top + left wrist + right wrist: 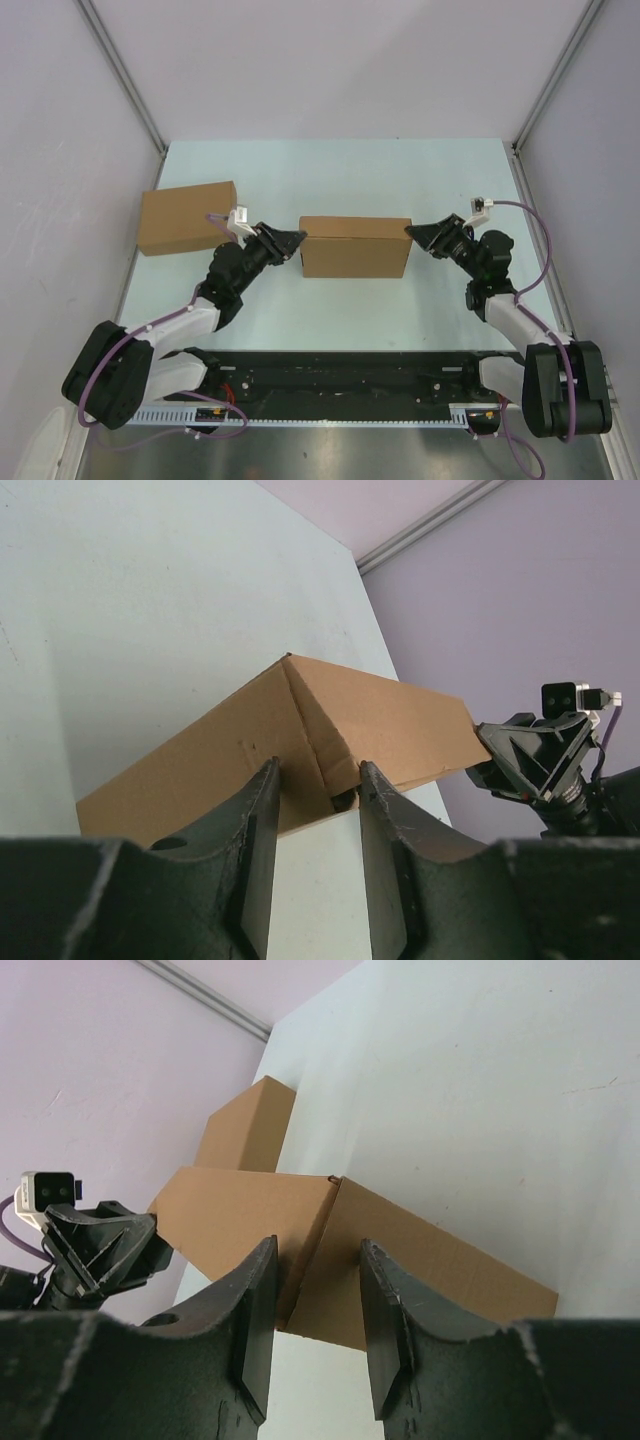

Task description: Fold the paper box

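Left gripper (297, 238) has its jaws apart, tips at the left end of the paper box (355, 250), an end corner showing between its fingers (262, 810). Right gripper (411, 230), jaws also apart, meets the paper box's right end at a top corner. The paper box stands folded up on the table (330, 170). A second brown box (188, 218) sits left of the paper box, apart.

The paper box (355, 247) is a plain brown cardboard oblong, folded up into box shape and standing on its long side on the worktop (330, 180). Its long side runs from my left jaws across to my right jaws. One upright corner edge of its left end shows in the gap between my left jaws, with a small dark opening at its foot. A right-end corner edge shows between my right jaws.
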